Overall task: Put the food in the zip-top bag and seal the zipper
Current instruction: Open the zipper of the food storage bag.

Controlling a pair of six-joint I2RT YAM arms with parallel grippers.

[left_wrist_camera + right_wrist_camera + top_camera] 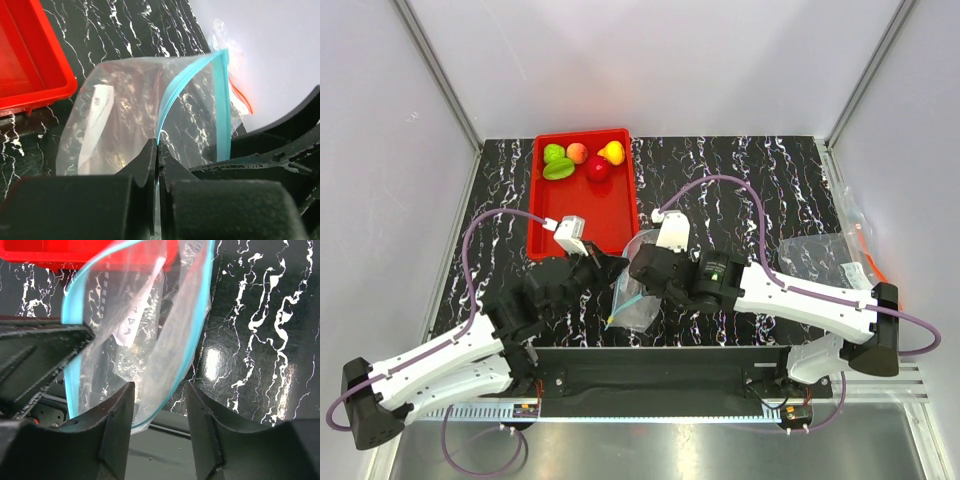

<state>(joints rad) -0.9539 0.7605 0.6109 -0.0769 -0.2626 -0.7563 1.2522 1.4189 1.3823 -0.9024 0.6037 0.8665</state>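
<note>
Left gripper clamps the zipper; right gripper, half-open, straddles the zip-top bag mouth and should close squarely on one lip.

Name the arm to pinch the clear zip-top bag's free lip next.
Right: the right gripper stands open astride the light-blue zipper strip; the left gripper is shut on the clear bag's other lip.

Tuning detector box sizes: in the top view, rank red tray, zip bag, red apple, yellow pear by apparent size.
1. red tray
2. zip bag, only partly visible
3. red apple and yellow pear: about alike, not ranked
</note>
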